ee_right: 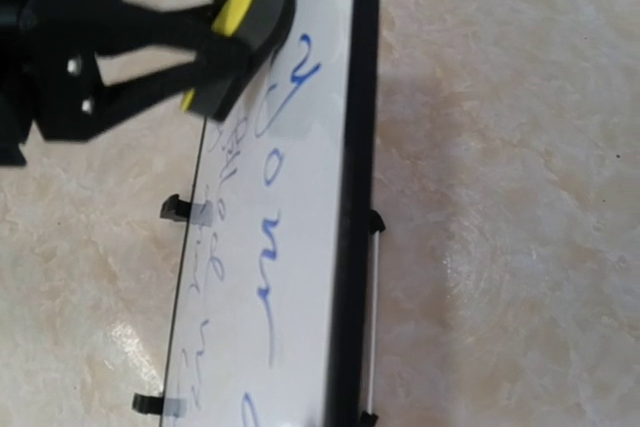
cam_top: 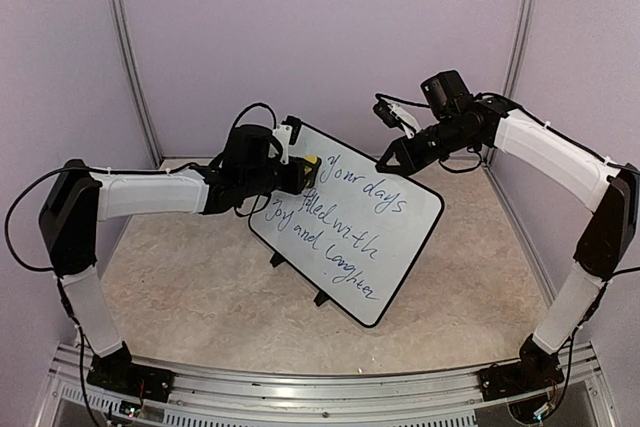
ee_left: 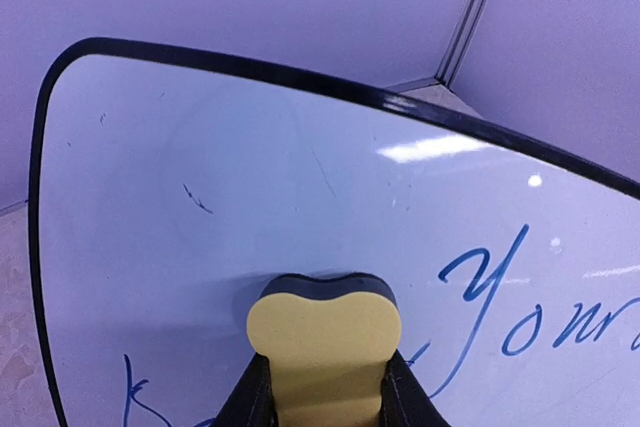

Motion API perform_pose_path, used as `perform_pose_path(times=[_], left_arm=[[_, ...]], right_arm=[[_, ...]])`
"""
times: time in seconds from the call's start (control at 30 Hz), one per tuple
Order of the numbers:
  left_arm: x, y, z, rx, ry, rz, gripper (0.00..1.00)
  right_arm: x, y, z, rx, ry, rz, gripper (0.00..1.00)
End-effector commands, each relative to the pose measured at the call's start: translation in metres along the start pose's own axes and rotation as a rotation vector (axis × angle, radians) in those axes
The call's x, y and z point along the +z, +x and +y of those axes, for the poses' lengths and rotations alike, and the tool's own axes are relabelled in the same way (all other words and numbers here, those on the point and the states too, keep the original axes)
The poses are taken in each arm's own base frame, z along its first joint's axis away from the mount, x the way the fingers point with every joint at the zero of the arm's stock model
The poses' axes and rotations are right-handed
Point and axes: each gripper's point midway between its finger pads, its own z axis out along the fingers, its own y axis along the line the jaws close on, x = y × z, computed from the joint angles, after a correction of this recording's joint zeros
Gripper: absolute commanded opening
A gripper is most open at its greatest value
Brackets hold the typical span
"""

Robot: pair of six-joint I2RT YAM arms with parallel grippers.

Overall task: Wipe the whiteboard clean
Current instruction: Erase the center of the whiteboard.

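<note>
The whiteboard (cam_top: 385, 237) stands tilted on small black feet, with blue cursive writing across most of it; its upper left corner is wiped clean (ee_left: 250, 167). My left gripper (cam_top: 303, 173) is shut on a yellow-and-black eraser (cam_top: 311, 161) and presses its dark pad flat against the board beside the word "Your" (ee_left: 325, 332). The right wrist view shows the eraser (ee_right: 245, 7) on the board (ee_right: 300, 207). My right gripper (cam_top: 386, 161) sits at the board's top edge and seems closed on the black frame; its fingers are hidden in its own view.
The board stands on a beige mottled tabletop (cam_top: 200, 287) enclosed by purple walls (cam_top: 320, 27). A thin white rod (ee_right: 372, 317) runs along the back of the frame. Black feet (cam_top: 320, 299) stick out at the board's lower edge.
</note>
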Motion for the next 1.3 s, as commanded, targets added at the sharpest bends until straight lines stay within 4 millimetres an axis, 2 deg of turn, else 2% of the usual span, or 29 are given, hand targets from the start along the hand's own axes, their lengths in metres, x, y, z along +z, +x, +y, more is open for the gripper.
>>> perform_pose_path(times=[0.0,0.1,0.2,0.37,0.57,0.77,0.9,1.07,1.27], left_arm=[[0.021,-0.007,0.009,0.029,-0.042,0.031,0.15],[0.029,-0.017,0.01,0.044,-0.052,0.019,0.15],[0.03,-0.016,0.008,0.041,-0.045,0.024,0.15],[0.022,0.016,-0.007,0.044,-0.019,0.07,0.15],[0.002,0.055,-0.037,0.087,0.001,0.132,0.15],[-0.014,0.08,-0.044,0.08,-0.007,0.175,0.15],[-0.016,0.073,-0.039,0.092,-0.036,0.154,0.15],[-0.007,0.041,-0.043,0.101,-0.025,0.099,0.15],[0.01,0.013,-0.057,0.11,0.022,0.059,0.15]], right_arm=[[-0.019,-0.017,0.068,-0.238,-0.185,-0.091,0.0],[-0.018,-0.017,0.067,-0.239,-0.178,-0.09,0.0],[-0.017,-0.017,0.066,-0.236,-0.176,-0.088,0.0],[-0.015,-0.018,0.06,-0.222,-0.143,-0.086,0.0],[-0.014,-0.019,0.058,-0.213,-0.136,-0.084,0.0],[-0.014,-0.019,0.058,-0.209,-0.133,-0.082,0.0],[-0.016,-0.02,0.06,-0.213,-0.141,-0.088,0.0],[-0.016,-0.02,0.062,-0.213,-0.151,-0.087,0.0],[-0.018,-0.02,0.062,-0.215,-0.147,-0.09,0.0]])
